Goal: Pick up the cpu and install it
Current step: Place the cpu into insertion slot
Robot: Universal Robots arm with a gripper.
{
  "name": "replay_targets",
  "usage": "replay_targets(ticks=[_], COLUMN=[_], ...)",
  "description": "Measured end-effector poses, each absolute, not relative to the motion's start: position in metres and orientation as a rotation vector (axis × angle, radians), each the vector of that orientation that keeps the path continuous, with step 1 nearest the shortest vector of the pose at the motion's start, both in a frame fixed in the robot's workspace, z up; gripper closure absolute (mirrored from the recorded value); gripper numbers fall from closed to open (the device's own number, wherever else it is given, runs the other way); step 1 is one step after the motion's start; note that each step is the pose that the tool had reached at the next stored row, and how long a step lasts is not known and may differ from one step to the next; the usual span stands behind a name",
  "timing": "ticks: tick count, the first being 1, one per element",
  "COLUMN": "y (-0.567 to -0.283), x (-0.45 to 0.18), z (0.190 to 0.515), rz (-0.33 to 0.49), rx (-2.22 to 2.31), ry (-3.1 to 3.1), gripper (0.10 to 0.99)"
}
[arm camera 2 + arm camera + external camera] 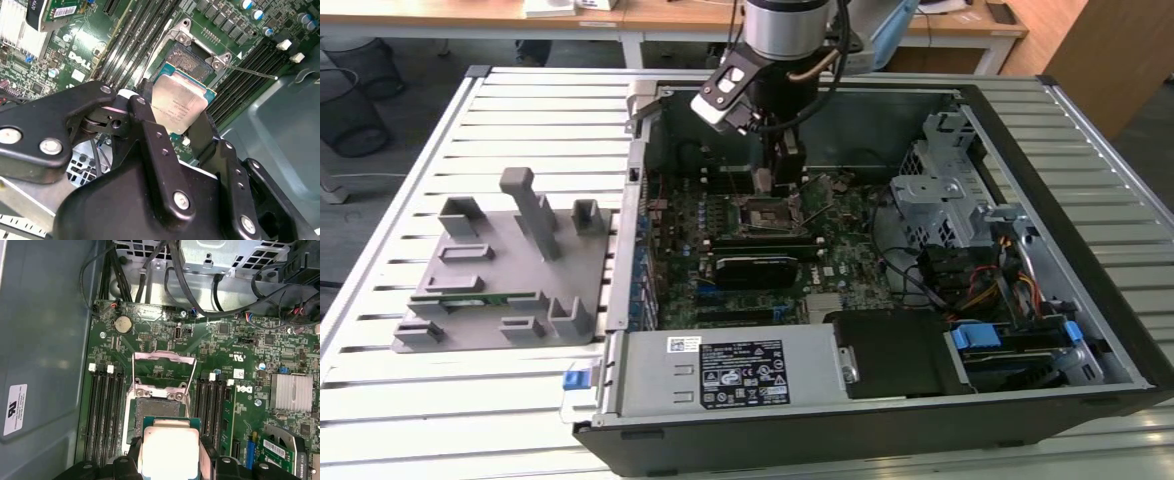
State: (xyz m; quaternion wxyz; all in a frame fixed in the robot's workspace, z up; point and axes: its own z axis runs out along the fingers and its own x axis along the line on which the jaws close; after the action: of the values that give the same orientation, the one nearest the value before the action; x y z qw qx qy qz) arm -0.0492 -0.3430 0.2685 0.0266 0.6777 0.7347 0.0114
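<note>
The cpu (179, 100) is a flat silver square with a thin green rim, and my gripper (172, 114) is shut on its two opposite edges. It hangs just above the open socket (194, 59) on the green motherboard (235, 345), a little off to one side of it. The first wrist view has the cpu (167, 452) between the black fingers (131, 462), with the bare socket (156, 412) and its raised metal load plate (162, 371) just beyond. In the exterior view my gripper (781, 185) reaches down into the open computer case (1067, 130), over the socket (767, 212).
Memory slots (102, 415) flank the socket. A black card (754, 268) lies close beside it, a drive cage (941, 190) and cables at the exterior view's right, a power supply (720, 372) at the front. A grey parts holder (507, 270) with a green memory stick (470, 298) sits outside the case.
</note>
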Motion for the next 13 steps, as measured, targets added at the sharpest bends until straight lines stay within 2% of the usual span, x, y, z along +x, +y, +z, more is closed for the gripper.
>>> replay_targets(ticks=[13], y=[-0.3415], x=[-0.0491], z=[0.2611], rz=[0.036], rx=[2.095], ry=[2.269], gripper=[0.549])
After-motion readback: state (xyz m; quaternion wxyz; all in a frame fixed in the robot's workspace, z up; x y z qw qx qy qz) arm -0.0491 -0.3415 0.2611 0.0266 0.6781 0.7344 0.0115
